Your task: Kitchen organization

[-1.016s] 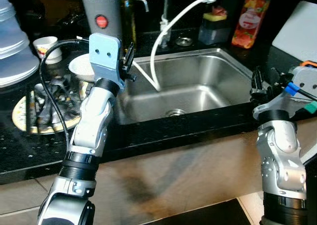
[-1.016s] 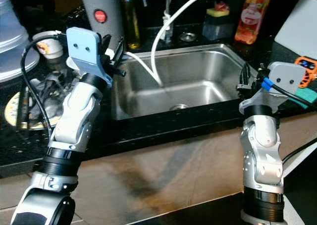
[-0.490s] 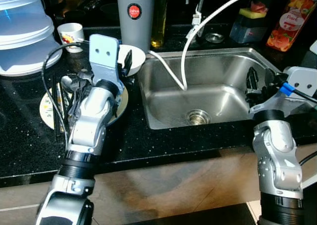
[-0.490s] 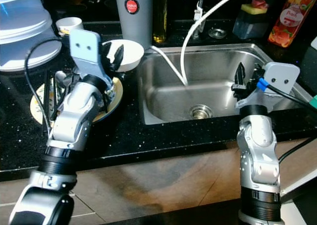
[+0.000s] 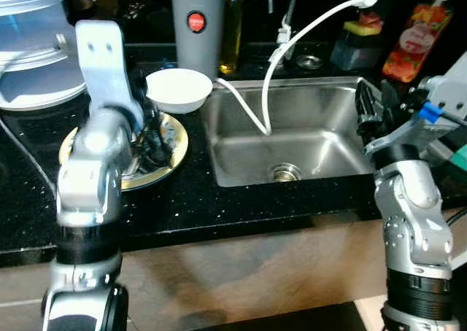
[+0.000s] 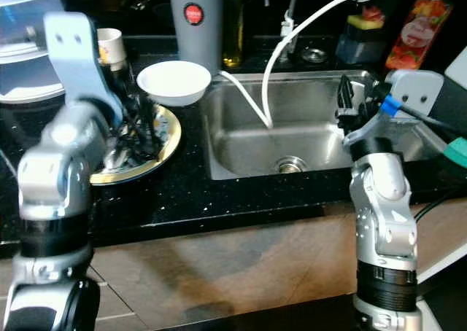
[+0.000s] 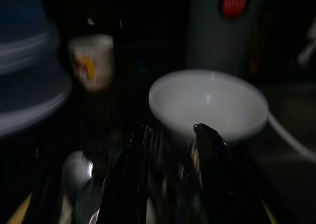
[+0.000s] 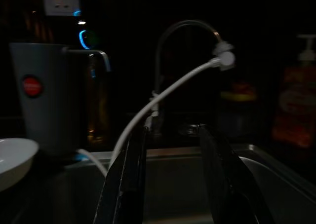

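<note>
Black tabletop (image 5: 219,207) surrounds a steel sink (image 5: 292,138). Beside it, a yellow-rimmed plate (image 6: 157,152) of dark utensils (image 6: 135,138), then a white bowl (image 5: 179,89). Left gripper (image 7: 170,135) over the plate, jaws released; right gripper (image 8: 170,135) over the sink, jaws released.

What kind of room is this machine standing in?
A home kitchen, most likely. It faces a black countertop with a steel sink set into it, a white bowl beside a plate of cutlery, and a soap bottle behind the sink.

No readable text; the red round badge (image 6: 193,12) on the grey container (image 6: 194,25) is too blurred to read.
</note>
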`<state>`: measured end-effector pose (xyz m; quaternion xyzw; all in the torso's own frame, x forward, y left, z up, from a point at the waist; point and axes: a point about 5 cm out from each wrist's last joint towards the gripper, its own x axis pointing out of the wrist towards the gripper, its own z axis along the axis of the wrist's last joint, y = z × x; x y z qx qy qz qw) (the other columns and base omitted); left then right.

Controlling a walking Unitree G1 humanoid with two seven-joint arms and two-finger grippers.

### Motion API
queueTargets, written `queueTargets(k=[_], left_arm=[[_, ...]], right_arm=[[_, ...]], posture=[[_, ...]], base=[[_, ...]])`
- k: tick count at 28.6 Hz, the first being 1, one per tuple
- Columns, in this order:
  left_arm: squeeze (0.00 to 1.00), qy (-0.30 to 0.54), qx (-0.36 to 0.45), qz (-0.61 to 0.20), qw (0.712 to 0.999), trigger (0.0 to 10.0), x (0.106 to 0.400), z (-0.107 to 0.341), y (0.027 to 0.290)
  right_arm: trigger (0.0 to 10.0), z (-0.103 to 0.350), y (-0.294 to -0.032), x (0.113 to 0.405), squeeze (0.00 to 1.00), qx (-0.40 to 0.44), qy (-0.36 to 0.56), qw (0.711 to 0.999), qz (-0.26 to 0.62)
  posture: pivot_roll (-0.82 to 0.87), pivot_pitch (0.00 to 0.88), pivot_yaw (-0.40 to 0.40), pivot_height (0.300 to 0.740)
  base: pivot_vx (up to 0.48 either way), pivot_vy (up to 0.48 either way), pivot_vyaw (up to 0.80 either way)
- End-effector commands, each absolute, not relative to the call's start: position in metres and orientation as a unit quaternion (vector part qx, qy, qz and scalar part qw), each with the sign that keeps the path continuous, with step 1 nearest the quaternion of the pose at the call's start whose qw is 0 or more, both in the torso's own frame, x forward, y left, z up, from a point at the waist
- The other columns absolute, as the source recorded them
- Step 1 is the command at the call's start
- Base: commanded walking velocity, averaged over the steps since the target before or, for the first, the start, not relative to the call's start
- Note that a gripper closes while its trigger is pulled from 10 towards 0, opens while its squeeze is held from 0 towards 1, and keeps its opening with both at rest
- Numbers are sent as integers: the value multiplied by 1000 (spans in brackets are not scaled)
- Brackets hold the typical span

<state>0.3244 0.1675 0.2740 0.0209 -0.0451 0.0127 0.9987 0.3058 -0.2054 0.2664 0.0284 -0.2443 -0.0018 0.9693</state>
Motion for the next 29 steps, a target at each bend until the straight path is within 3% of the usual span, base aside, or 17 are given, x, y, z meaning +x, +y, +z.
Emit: queueTargets(k=[1, 6, 9, 10, 12, 17, 24, 29], left_arm=[[0, -42, 27, 13, 999, 10000, 321, 277, 166], [0, 20, 44, -13, 999, 10000, 319, 249, 154], [0, 26, 48, -12, 998, 10000, 318, 249, 150], [47, 23, 43, -25, 998, 10000, 315, 255, 146], [0, 18, 59, -30, 998, 10000, 312, 261, 151], [0, 64, 93, 32, 993, 10000, 303, 253, 194], [0, 65, 92, 62, 992, 10000, 304, 257, 212], [0, 73, 49, 82, 993, 10000, 312, 269, 235]], right_arm=[[10000, 263, -203, 309, 0, 31, -231, 972, 7], [10000, 258, -197, 311, 0, 37, -225, 973, 13], [10000, 258, -197, 312, 0, 38, -224, 974, 12], [10000, 256, -197, 312, 0, 40, -223, 974, 12], [10000, 255, -196, 312, 0, 42, -221, 974, 12], [10000, 251, -193, 315, 0, 47, -217, 975, 18], [10000, 251, -190, 319, 0, 49, -216, 975, 20], [10000, 250, -191, 325, 0, 44, -215, 976, 12]], posture=[[79, 0, -90, 740], [79, 0, -80, 740], [79, 0, -80, 740], [92, 0, -73, 740], [92, 0, -73, 740], [120, 0, -68, 740], [123, 0, -65, 740], [128, 0, -60, 740]], base=[[0, 0, 0], [0, 0, 0], [0, 0, 0], [0, 0, 0], [0, 0, 0], [0, 0, 0], [0, 0, 0], [0, 0, 0]])
